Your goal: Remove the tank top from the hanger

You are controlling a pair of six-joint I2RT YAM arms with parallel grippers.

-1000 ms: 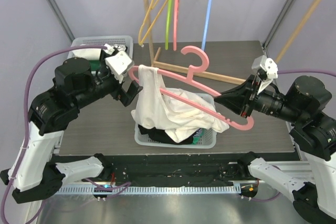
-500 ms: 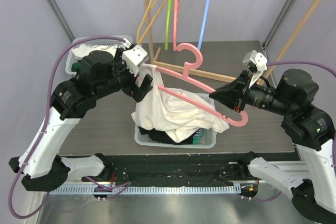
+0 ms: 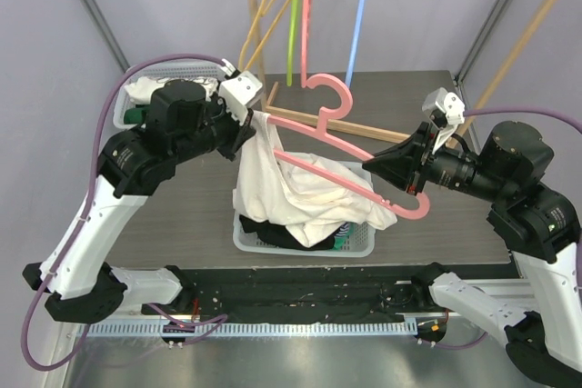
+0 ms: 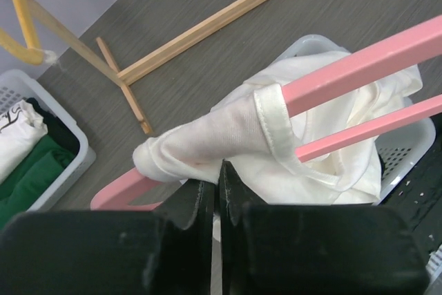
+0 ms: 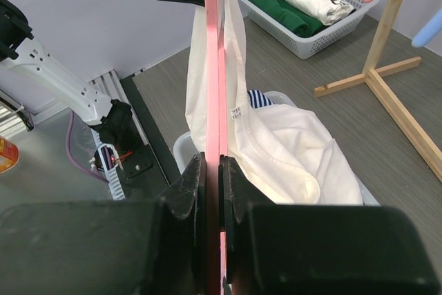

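Left gripper point(image 3: 250, 124): swung down and in over the last second, to right against the hanger's point(image 3: 305, 123) left end; jaws squeezed almost together, a fold of the top point(image 3: 273, 170) pinched at the fingertips (so the wrist view read, anyway).
Right gripper point(image 3: 368, 164): clamped tight on the hanger's lower right arm, the pink bar running straight out from between its fingers.
Hanger: pink, held aslant in the air over the basket point(image 3: 242, 235), about as high as a second before, hook toward the rack point(image 3: 258, 43).
Top: white, one strap looped over the hanger's left arm, the rest draped down into the basket.
Basket: white, straight under the hanger, dark and striped clothes beneath the top.
Bin point(image 3: 173, 67): far left, holding folded white and green clothes.
Rack: wooden, behind it all, with yellow, green, pink and blue hangers on its rail.
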